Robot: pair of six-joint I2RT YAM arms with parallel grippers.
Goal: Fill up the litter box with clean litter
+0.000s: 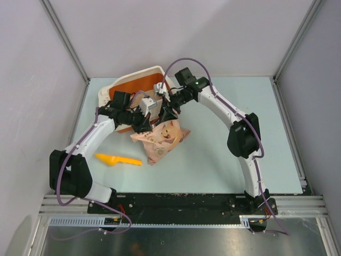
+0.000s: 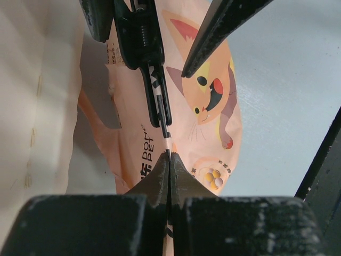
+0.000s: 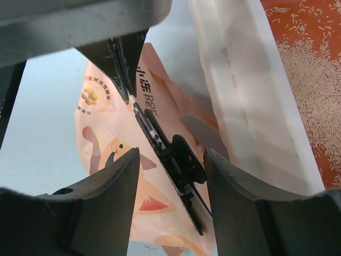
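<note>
From above: litter box at the back, cat bag just in front. Left wrist: left gripper clenched on the bag edge, holding it steady. Right wrist: right gripper around the black clip, cannot tell if squeezing; clean litter already in the box.

The bag carries the only print that can be read. In the left wrist view a word like "PEOL" runs in dark capitals along its pink-beige face beside the cartoon cat, with a bold Chinese character next to it. The right wrist view shows the same line as two bold Chinese characters, then a word like "PEOL". Smaller Chinese characters by the pictured granules are too small to read.
</note>
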